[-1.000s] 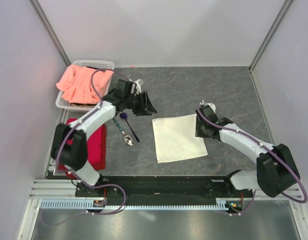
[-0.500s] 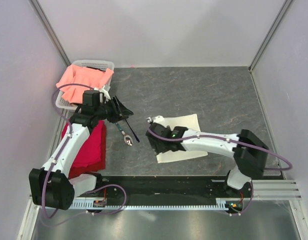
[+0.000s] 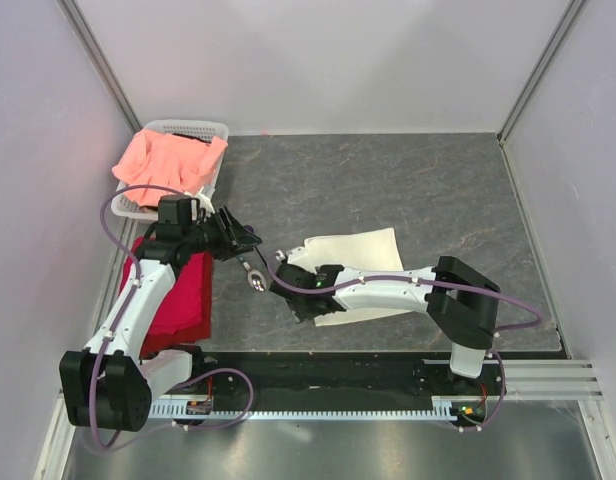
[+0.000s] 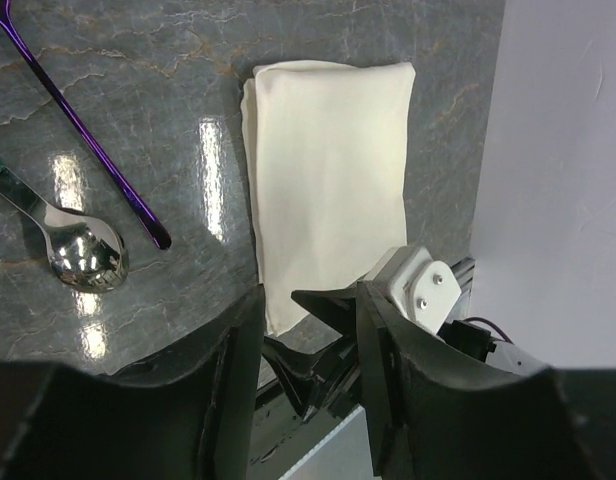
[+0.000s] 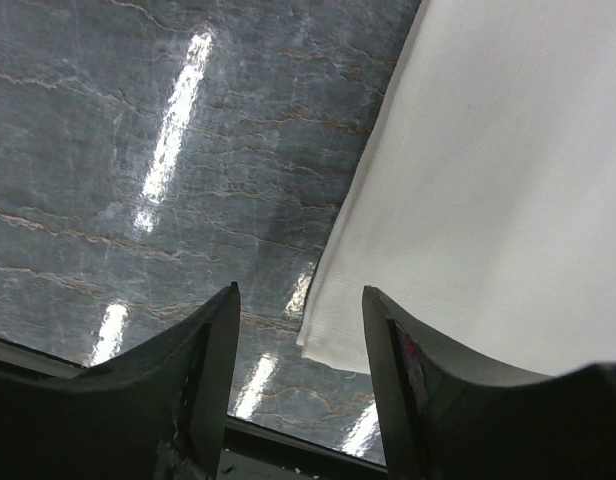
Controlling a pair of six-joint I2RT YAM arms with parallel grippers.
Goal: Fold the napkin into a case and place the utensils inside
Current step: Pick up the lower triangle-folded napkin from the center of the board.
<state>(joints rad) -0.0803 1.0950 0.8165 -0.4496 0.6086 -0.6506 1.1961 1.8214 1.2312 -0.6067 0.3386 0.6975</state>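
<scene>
The napkin (image 3: 360,252) (image 4: 328,170) lies on the grey table as a folded cream-white rectangle. Left of it lie the utensils: a slim purple-handled piece (image 4: 88,140) and a spoon (image 3: 256,281) with a shiny bowl (image 4: 85,258). My right gripper (image 3: 293,295) (image 5: 303,400) is open just over the napkin's near left corner (image 5: 333,340), with that corner showing between its fingers and apart from them. My left gripper (image 3: 243,243) (image 4: 308,380) hangs open and empty above the utensils' far end. The right arm covers the napkin's middle in the top view.
A white basket (image 3: 188,127) holding a salmon-pink cloth (image 3: 168,160) stands at the back left. A red cloth (image 3: 178,290) lies at the table's left edge beneath the left arm. Pale walls close in the table on three sides.
The right arm has swung left across the napkin, from its far right corner to its near left corner, jaws now open. The left arm has drawn back left toward the red cloth.
</scene>
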